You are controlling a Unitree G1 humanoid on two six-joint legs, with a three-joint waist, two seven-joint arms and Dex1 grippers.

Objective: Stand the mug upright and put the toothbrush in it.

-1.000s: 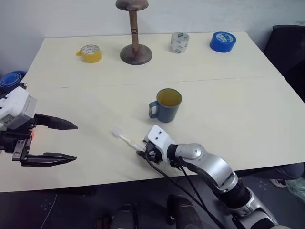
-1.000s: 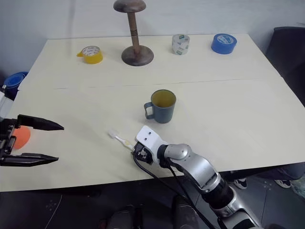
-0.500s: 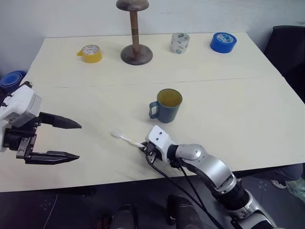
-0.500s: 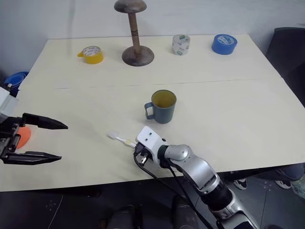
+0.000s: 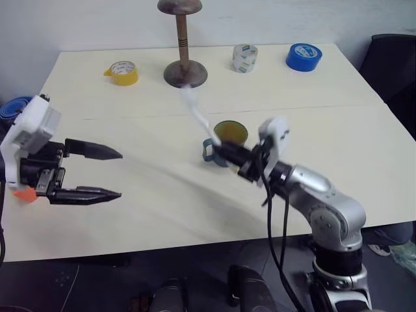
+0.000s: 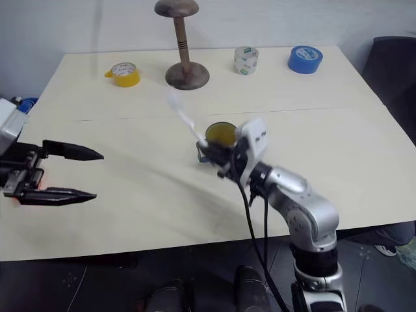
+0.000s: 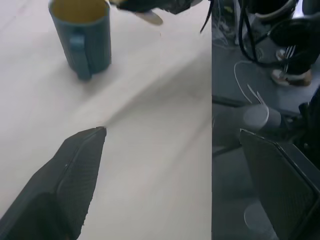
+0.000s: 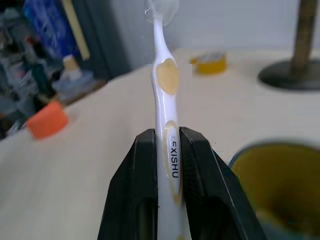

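The dark blue-grey mug [image 5: 231, 132] stands upright at the middle of the table, its yellow inside showing and its handle toward my left. My right gripper [image 5: 224, 153] hangs just in front of it, covering its lower part, and is shut on the toothbrush [image 5: 195, 112]. The white brush slants up and away to the left, bristle end high above the table. In the right wrist view the handle [image 8: 164, 100] sits pinched between the two fingers, the mug's rim [image 8: 272, 185] close beside it. My left gripper [image 5: 117, 174] is open over the table's left side, nothing between its fingers.
Along the table's far edge stand a yellow tape roll [image 5: 123, 71], a wooden stand [image 5: 184, 65], a clear tape roll [image 5: 245, 57] and a bright blue tape roll [image 5: 303, 56]. An orange object [image 5: 25, 194] lies by my left gripper. A dark chair [image 5: 390, 65] stands at the right.
My right gripper closed on the toothbrush, lifted it off the table and swung it up to just in front of the mug. The left gripper edged slightly up and inward, still open.
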